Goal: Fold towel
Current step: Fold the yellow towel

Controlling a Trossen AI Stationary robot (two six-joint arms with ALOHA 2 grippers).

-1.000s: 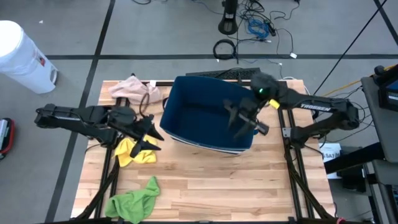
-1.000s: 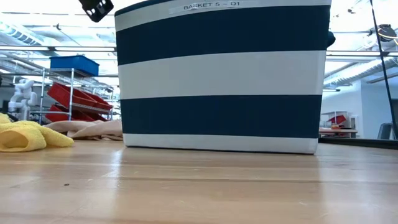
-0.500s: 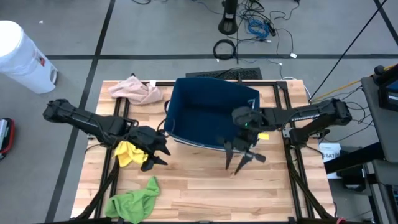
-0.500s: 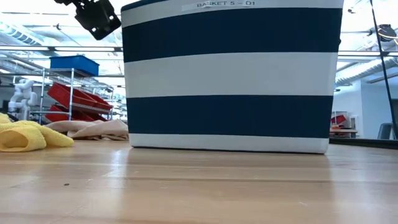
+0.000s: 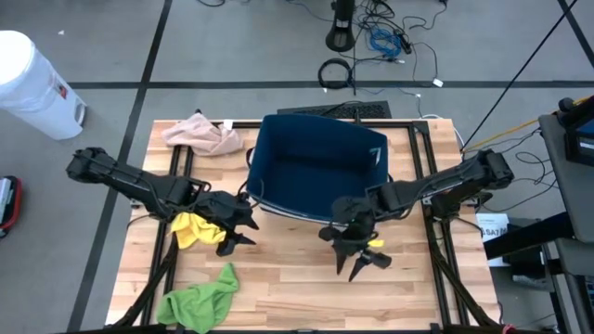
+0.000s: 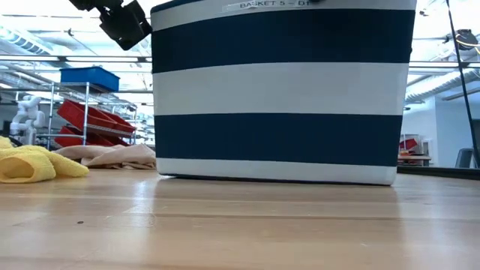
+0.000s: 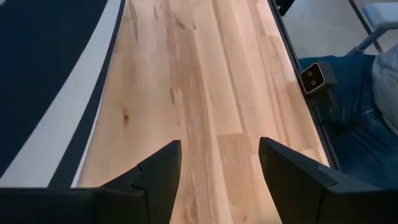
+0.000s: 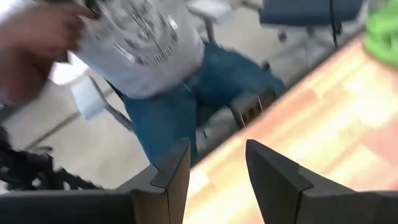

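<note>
Left claw (image 5: 243,232): fingers apart, holding nothing, well above the tabletop just beside the near left corner of the basket (image 5: 316,176). Its wrist view shows both dark fingers (image 7: 158,177) spread over bare wood, with the basket's striped wall along one side.

Right claw (image 5: 357,255): fingers apart with a clear gap, nothing between them, hanging over the tabletop just in front of the basket's near wall. A small yellow item (image 5: 373,245) shows beside it; what it is cannot be told.

Tabletop (image 5: 297,288): pale butcher-block wood on a dark metal frame.

Basket: navy and white striped fabric, open-topped, standing at the middle rear of the tabletop; a label runs along its upper band in the low view.

Towels: yellow towel (image 5: 192,229), crumpled, lying just beside the left claw, on its left. Green towel (image 5: 200,299), crumpled, at the near left corner of the tabletop, apart from both claws. Pink towel (image 5: 201,136), bunched, at the far left corner, left of the basket and well apart from the claws.

Room: grey floor with cables (image 5: 380,42) behind the tabletop; white bin (image 5: 32,83) at the far left; shelving with red trays (image 6: 90,120) in the low view. A person (image 8: 149,68) in a grey shirt and jeans shows beyond the tabletop edge in the right wrist view.
</note>
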